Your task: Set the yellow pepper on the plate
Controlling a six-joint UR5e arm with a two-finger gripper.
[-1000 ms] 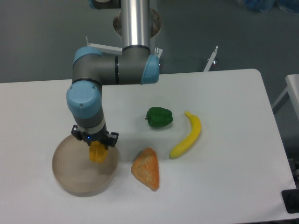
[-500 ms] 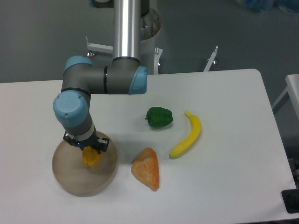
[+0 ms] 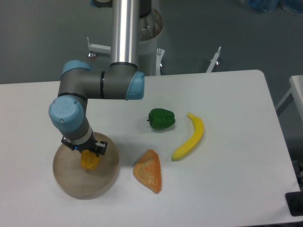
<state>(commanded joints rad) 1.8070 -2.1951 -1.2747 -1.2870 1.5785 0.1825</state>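
Note:
The yellow pepper [image 3: 89,161] is small and yellow-orange, held in my gripper [image 3: 88,158] over the middle of the plate [image 3: 107,175]. The plate is round, beige-tan, with a raised rim, at the table's front left. The gripper points straight down and is shut on the pepper; its fingers are mostly hidden by the wrist above them. I cannot tell whether the pepper touches the plate's floor.
An orange triangular wedge [image 3: 148,171] lies just right of the plate. A green pepper [image 3: 161,118] and a long yellow banana [image 3: 190,136] lie further right. The arm's column [image 3: 124,33] rises behind the table.
The gripper with the yellow pepper has moved left, from just right of the plate's middle to over its middle, and looks a little lower.

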